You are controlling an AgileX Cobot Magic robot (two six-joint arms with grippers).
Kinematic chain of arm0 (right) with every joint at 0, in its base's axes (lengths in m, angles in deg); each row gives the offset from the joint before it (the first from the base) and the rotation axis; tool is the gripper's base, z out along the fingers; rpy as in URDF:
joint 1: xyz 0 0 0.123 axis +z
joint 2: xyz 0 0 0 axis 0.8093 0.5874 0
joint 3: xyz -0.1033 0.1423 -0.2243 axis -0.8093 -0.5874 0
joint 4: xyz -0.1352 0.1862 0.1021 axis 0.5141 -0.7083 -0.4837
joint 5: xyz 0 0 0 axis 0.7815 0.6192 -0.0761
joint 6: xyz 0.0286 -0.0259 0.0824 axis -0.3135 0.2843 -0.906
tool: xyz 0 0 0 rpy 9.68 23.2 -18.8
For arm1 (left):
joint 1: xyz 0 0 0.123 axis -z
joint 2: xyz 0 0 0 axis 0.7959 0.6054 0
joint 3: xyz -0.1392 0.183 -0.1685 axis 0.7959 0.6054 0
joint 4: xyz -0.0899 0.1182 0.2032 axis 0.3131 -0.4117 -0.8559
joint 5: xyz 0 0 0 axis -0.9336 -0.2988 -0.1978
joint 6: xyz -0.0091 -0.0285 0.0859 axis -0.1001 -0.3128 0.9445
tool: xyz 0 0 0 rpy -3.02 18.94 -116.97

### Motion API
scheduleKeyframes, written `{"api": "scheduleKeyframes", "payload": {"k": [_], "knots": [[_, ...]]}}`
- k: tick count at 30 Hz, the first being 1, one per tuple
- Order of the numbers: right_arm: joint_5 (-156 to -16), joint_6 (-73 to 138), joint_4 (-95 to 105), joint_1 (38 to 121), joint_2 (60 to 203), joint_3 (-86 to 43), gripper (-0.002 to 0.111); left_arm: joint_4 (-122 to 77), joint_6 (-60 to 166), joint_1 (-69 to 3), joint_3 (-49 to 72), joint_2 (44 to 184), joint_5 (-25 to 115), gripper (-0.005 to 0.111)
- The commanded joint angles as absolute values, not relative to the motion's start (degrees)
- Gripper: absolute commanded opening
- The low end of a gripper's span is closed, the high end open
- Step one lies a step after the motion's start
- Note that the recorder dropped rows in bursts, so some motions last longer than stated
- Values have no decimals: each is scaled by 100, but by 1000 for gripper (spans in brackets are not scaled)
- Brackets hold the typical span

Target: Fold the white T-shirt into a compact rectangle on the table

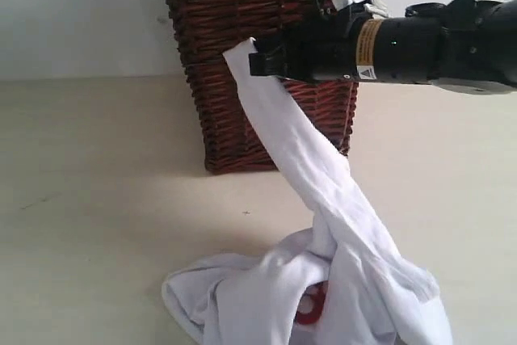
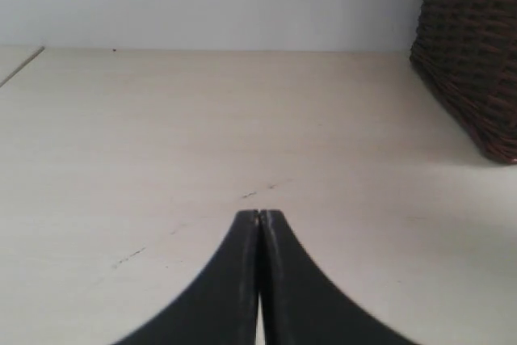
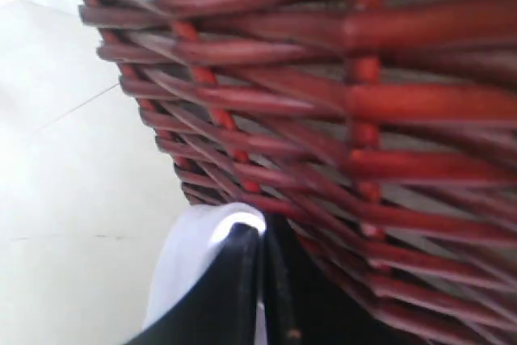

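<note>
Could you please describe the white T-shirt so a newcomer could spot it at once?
Find the dark wicker basket at the back of the pale table. Just before it, the white T-shirt hangs from the right gripper down to a crumpled heap. Unlike the stiff brown basket, it is soft, white, with a red patch.

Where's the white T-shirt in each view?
Exterior view: white T-shirt runs from upper centre, pinched in the right jaws, down to a heap at bottom centre-right.
Left wrist view: not in it.
Right wrist view: a white fold at the jaw tips, before the wicker basket.
Shared landmark: that basket, in all three.
</note>
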State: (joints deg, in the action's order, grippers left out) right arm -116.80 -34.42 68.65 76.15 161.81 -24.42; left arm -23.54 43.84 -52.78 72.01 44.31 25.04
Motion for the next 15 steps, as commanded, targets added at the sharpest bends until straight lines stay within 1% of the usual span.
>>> {"api": "scheduleKeyframes", "payload": {"k": [1,2,3,6,8,15], "knots": [[-11483,-3428,6901,7606,16436,-2145,0,-2359,4410,-5240,7212,4403,2552,0],[-11578,-3428,7021,7606,16389,-2145,0,-2359,4410,-5240,7212,4403,2552,0],[-11720,-3644,7579,7606,16225,-2145,0,-2359,4410,-5240,7212,4403,2552,0],[-11836,-4792,9161,7606,15579,-2145,0,-2359,4410,-5240,7212,4403,2552,0],[-11836,-5474,9854,7606,14947,-2145,0,-2359,4410,-5240,7212,4403,2552,0],[-12021,-6712,10494,7606,12933,-2145,0,-2359,4410,-5240,7212,4403,2552,0]]}}
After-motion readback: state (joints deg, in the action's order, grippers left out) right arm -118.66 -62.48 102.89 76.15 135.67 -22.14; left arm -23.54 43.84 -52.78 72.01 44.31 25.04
